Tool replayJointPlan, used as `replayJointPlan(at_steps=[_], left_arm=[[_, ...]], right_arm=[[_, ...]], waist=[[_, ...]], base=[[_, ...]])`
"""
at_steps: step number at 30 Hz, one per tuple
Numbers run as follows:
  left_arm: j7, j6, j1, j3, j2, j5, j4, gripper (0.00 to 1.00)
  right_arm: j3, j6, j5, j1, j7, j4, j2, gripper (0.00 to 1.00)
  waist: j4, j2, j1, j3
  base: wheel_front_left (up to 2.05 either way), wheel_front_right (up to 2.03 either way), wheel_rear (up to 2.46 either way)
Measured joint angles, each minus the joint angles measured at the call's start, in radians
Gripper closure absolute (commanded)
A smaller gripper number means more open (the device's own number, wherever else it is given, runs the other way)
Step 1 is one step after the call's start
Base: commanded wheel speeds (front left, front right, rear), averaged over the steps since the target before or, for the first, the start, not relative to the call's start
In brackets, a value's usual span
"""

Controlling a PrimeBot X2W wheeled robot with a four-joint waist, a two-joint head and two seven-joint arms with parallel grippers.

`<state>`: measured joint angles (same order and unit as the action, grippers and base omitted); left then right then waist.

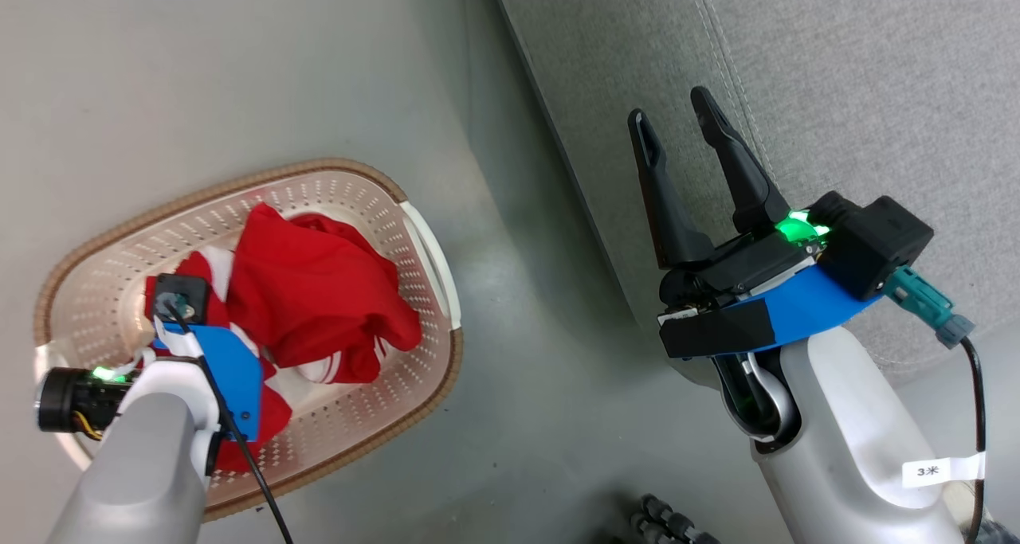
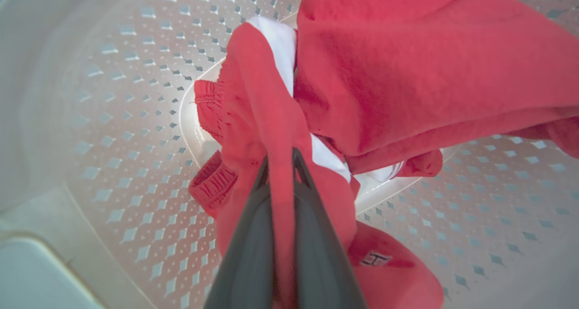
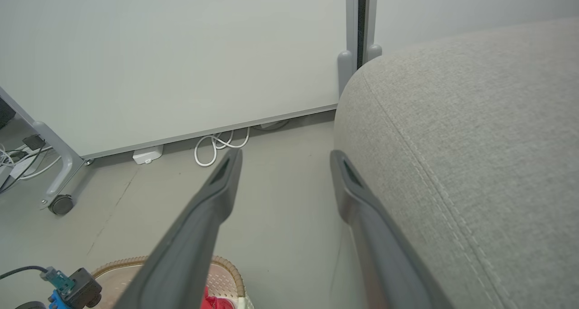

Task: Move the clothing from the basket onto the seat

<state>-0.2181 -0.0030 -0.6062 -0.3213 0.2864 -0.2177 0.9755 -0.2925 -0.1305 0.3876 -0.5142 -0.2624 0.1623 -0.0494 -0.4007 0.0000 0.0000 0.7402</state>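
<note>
"Left wrist view: what has the left gripper got?"
"I have it pinching a red fold of the clothing, all of which is heaped in the basket."
"And the seat?"
"Well off to that gripper's right, past the basket rim. My right gripper, spread and holding nothing, hangs just beside it."

clothing in basket | basket on floor | seat right of basket, apart

1. Seemingly a lab or office room: bare grey floor, white partition on a wheeled foot.
2. A loose white cable lies at its base.
3. A grey sofa stands alongside.
</note>
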Motion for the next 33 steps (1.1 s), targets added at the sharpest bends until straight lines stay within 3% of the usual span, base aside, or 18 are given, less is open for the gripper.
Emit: replayJointPlan(at_steps=[8,17,26,33], left_arm=[[0.047,-0.031,0.01,-0.012,-0.066,-0.03,0.051,1.0],[0.151,-0.093,0.035,-0.047,-0.156,-0.057,0.113,1.0],[0.359,-0.121,0.144,-0.109,-0.216,-0.086,0.145,1.0],[0.315,-0.123,0.094,-0.192,-0.235,-0.185,0.031,1.0]], right_arm=[[0.024,0.0,-0.065,0.017,0.0,0.067,0.0,0.0],[0.061,0.0,-0.126,0.117,0.0,0.166,0.001,0.0],[0.093,0.0,-0.167,0.219,0.026,0.208,0.001,0.0],[0.094,0.0,-0.163,0.291,0.073,0.179,0.001,0.0]], waist=[[0.044,0.0,0.0,-0.1],[0.121,0.0,-0.0001,-0.302],[0.212,0.0001,-0.0003,-0.528],[0.285,0.0001,-0.0004,-0.673]], base=[[0.0,0.0,0.0],[0.0,0.0,0.0],[0.0,0.0,0.0],[0.0,0.0,0.0]])
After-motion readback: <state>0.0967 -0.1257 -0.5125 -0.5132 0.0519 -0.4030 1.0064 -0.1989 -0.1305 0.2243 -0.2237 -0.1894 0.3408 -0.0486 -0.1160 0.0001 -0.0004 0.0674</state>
